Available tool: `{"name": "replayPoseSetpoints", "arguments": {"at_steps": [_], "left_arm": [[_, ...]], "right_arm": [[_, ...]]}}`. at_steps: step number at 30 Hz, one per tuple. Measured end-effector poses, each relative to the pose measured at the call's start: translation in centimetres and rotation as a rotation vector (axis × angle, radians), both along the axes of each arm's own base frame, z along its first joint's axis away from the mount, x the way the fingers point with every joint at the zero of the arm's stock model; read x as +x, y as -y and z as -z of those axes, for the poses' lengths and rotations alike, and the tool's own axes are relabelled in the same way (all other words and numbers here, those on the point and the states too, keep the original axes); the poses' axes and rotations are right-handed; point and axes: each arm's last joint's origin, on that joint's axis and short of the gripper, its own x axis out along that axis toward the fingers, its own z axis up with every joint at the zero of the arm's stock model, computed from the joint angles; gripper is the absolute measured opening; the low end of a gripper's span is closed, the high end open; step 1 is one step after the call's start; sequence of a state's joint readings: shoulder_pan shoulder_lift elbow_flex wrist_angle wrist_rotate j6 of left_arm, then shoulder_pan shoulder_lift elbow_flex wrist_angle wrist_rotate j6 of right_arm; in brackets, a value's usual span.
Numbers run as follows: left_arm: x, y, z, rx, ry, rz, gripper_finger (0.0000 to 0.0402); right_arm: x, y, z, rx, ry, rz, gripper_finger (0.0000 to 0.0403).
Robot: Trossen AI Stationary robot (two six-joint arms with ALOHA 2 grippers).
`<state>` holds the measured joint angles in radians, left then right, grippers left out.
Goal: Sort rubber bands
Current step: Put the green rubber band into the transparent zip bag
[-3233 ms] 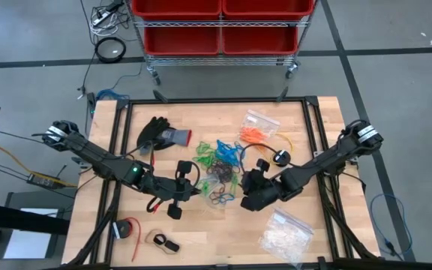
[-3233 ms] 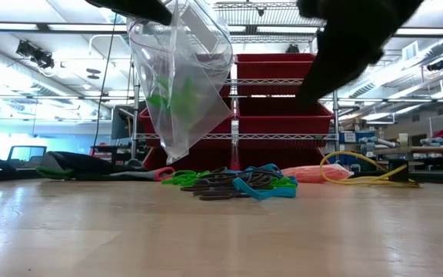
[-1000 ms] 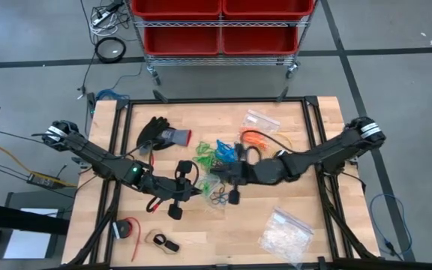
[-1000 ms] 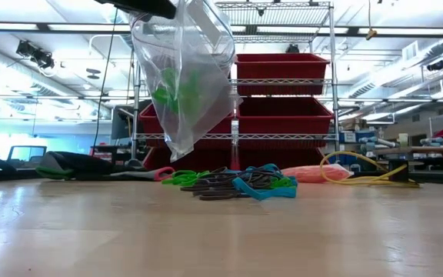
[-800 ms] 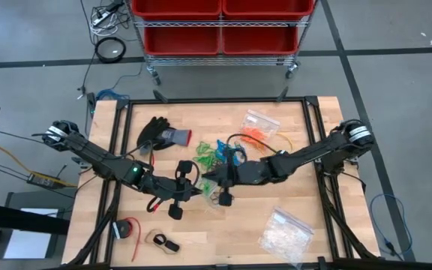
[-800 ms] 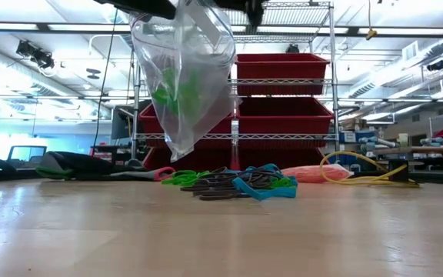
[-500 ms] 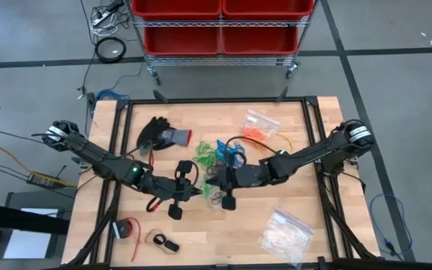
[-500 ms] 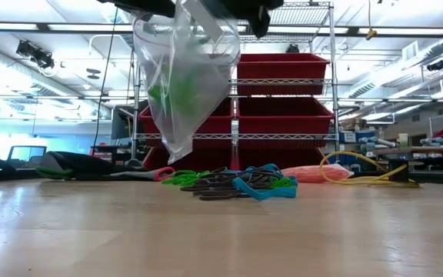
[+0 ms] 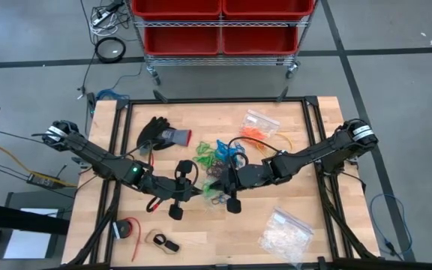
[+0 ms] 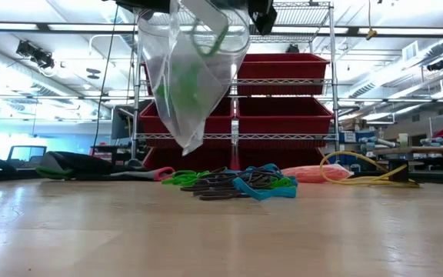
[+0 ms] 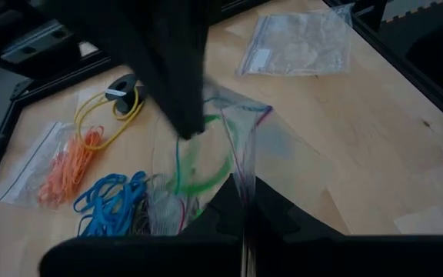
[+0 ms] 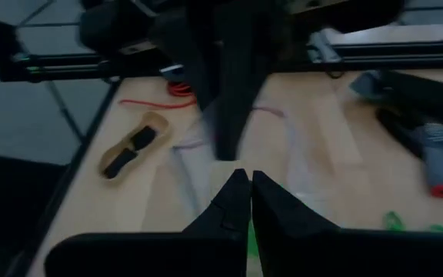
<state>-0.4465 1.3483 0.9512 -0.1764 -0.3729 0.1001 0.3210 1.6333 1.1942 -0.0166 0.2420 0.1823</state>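
- My left tool (image 9: 196, 189) is clamped on the rim of the clear bag (image 10: 194, 73), which hangs above the desk (image 9: 276, 236).
- My right tool (image 9: 214, 185) sits at the bag's mouth, fingers nearly together, a green band (image 11: 204, 171) dropping inside.
- I judge the band should be let go only well inside the mouth, the bag held steady.
- The unsorted rubber bands (image 9: 220, 154) lie mid-desk.
- A second ago my right tool was already over the bag, fully closed; now it is over the opening.
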Motion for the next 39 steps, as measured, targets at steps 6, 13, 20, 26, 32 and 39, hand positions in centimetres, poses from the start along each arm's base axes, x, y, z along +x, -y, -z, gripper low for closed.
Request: {"name": "replayPoseSetpoints", "arguments": {"at_steps": [6,13,20,26,32,39], "left_arm": [[0.0,0.0,0.0,0.0,0.0,0.0,0.0015],[0.0,0.0,0.0,0.0,0.0,0.0,0.0015],[0.0,0.0,0.0,0.0,0.0,0.0,0.0015],[0.0,0.0,0.0,0.0,0.0,0.0,0.0015],[0.0,0.0,0.0,0.0,0.0,0.0,0.0015],[0.0,0.0,0.0,0.0,0.0,0.0,0.0015]], "right_arm": [[0.0,0.1,0.0,-0.04,0.009,0.061,0.0067],[-0.2,-0.3,0.0,-0.054,0.012,0.071,0.0142],[-1.8,-1.0,-1.8,-0.11,0.058,0.141,0.0164],[-5.0,-1.9,-4.7,-0.156,0.104,0.192,0.0153],[-7.4,-1.8,-3.3,-0.148,-0.091,0.293,0.015],[-4.9,-3.1,4.5,-0.16,-0.279,0.284,0.0148]]}}
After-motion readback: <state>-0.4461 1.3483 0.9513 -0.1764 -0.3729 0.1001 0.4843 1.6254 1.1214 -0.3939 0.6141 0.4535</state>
